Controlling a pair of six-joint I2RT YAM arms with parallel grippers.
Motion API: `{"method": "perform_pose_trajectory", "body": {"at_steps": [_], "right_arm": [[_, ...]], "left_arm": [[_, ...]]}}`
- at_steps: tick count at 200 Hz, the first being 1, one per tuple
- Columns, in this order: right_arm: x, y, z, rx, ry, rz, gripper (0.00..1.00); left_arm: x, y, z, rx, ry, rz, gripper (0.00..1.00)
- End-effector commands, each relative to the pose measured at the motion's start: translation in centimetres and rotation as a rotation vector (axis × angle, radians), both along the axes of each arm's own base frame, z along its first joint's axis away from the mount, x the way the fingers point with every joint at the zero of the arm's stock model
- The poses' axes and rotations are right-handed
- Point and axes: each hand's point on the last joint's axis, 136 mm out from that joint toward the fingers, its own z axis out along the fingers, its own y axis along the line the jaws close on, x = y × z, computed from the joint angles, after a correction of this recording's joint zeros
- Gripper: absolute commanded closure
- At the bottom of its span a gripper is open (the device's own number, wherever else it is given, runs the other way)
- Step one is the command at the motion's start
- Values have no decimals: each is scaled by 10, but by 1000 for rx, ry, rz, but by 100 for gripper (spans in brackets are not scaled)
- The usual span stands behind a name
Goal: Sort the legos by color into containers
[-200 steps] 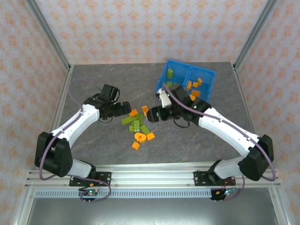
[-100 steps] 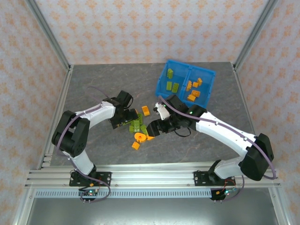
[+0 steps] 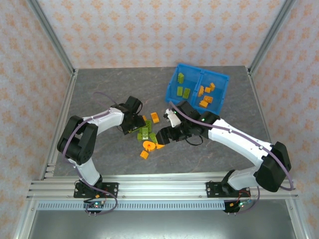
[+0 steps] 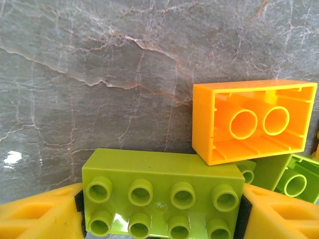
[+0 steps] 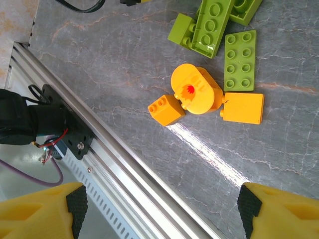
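The left end effector clenches the lime green brick by its ends (long axis spanning the jaws); the right end effector hangs released nearby.

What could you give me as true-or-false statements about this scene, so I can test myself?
1. One half of the blue bin holds green bricks, the other orange bricks. True.
2. Every brick is already in the bin. False: a mixed pile lies on the table.
3. The right gripper carries an orange brick. False: its jaws are open and empty.
4. The left gripper has a long green brick between its fingers. True.
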Motion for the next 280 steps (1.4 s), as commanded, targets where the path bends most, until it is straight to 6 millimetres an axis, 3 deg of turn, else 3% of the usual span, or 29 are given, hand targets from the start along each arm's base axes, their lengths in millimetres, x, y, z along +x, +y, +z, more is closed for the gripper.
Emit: {"method": "perform_pose_trajectory", "body": {"at_steps": [1,19,35,68,81,91,103,123,142,147,170,195,223,247,280], "right_arm": [[2,-3,16,19,-38,-31,20],[5,-4,22,23,-58,-48,20],[12,-10,27,8,-93,-91,20],[37,-32,43,-24,-224,-261,19],[49,-45,50,-45,-290,-346,18],[59,-57,48,-89,-328,-418,17],[66,-76,61,-105,-391,-515,16],[73,-103,67,-150,-447,-640,14],[73,-113,71,-135,-461,-690,13],[71,-114,71,-130,-461,-693,13],[68,-120,69,-127,-462,-706,12],[66,-124,65,-140,-456,-713,12],[65,-125,61,-147,-453,-713,12],[65,-127,62,-154,-457,-708,12],[64,-129,62,-161,-462,-710,12]], "left_arm": [[2,9,-4,49,-17,14,29],[3,9,-1,43,-27,12,41],[5,8,16,34,-61,10,43],[25,-3,104,70,-267,-26,43],[38,-20,137,61,-350,-58,43],[50,-34,155,59,-399,-84,43],[67,-52,173,56,-442,-109,43],[101,-86,189,43,-499,-145,43],[131,-123,210,16,-588,-189,43],[140,-134,205,20,-593,-208,43],[168,-176,214,30,-674,-275,43],[191,-204,203,36,-698,-297,41],[213,-218,183,36,-708,-278,40],[221,-224,172,32,-703,-269,27],[219,-227,195,-2,-735,-272,18]]}}
